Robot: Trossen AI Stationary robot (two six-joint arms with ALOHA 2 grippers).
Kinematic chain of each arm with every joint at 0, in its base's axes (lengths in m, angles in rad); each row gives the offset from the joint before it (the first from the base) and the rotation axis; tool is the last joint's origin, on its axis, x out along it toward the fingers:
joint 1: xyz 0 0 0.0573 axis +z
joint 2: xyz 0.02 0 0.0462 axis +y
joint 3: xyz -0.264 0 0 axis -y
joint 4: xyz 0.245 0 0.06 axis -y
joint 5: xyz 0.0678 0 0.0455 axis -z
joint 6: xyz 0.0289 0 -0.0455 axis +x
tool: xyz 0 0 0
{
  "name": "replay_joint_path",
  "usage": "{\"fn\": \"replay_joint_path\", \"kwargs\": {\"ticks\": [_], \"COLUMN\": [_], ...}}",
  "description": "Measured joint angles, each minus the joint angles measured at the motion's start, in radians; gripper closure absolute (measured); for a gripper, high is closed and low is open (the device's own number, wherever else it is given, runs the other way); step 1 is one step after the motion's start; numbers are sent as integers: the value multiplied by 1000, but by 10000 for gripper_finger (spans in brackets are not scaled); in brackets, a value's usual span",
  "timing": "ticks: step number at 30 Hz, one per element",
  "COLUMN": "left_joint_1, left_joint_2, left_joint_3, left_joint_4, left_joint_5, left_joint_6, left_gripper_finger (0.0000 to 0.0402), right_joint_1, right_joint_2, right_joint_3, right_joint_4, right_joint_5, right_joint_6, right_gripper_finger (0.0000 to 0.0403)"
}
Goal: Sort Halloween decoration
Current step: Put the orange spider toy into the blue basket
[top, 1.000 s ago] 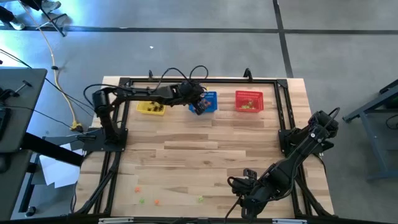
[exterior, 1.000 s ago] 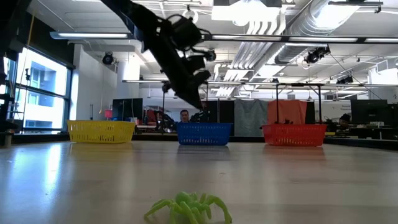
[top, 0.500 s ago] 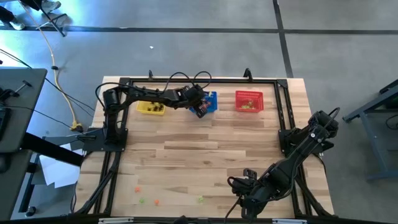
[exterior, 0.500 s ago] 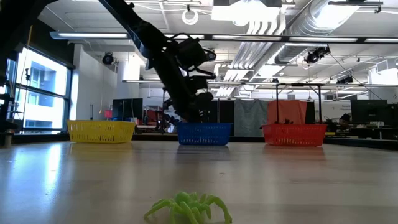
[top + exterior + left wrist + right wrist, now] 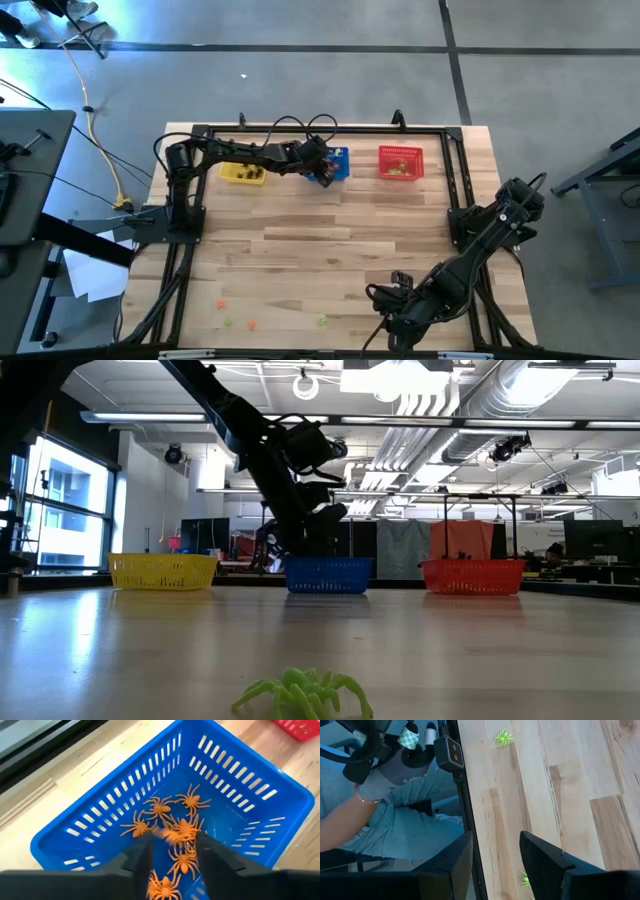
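My left gripper (image 5: pixel 172 855) hangs open over the blue basket (image 5: pixel 337 163), fingers pointing down into it. A blurred orange spider (image 5: pixel 172 836) shows between the fingertips, above several orange spiders (image 5: pixel 182 827) lying on the basket floor. In the low view the left gripper (image 5: pixel 322 528) stands just above the blue basket's rim (image 5: pixel 327 565). My right gripper (image 5: pixel 495 865) waits open near the table's front right, holding nothing. Loose trinkets lie at the near left: an orange one (image 5: pixel 221 305), another orange one (image 5: pixel 252 325) and a green spider (image 5: pixel 322 320).
The yellow basket (image 5: pixel 243 173) and the red basket (image 5: pixel 400 162) flank the blue one along the far edge. A green spider (image 5: pixel 305 693) lies close to the low camera. A seated person (image 5: pixel 395 815) is beside the table's near edge. The black frame rail (image 5: pixel 460 180) borders the table.
My left gripper has come down over the blue basket, stopping just above its rim. Its fingers have then opened, and an orange spider now shows blurred between them above the basket floor.
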Motion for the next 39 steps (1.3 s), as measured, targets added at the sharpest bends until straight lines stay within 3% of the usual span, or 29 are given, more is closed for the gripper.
{"fn": "replay_joint_path", "kwargs": {"ticks": [6, 15, 24, 29, 34, 39], "left_joint_1": [-8, -24, -98, -195, -360, -573], "left_joint_2": [0, -23, -268, -421, -527, -571], "left_joint_3": [0, 0, 0, 0, 0, 1], "left_joint_4": [1, -16, -208, -383, -551, -610], "left_joint_5": [15, 23, -24, -55, -122, -283], "left_joint_6": [66, 69, 10, -108, -277, -475], "left_gripper_finger": [206, 215, 214, 213, 215, 215], "right_joint_1": [0, 0, 0, 0, 0, 0], "right_joint_2": [0, 0, 0, 0, 0, 0], "right_joint_3": [0, 0, 0, 0, 0, 0], "right_joint_4": [0, 0, 0, 0, 0, 1], "right_joint_5": [0, 0, 0, 0, 0, 0], "right_joint_6": [0, 0, 0, 0, 0, 0], "right_gripper_finger": [243, 243, 243, 243, 243, 243]}}
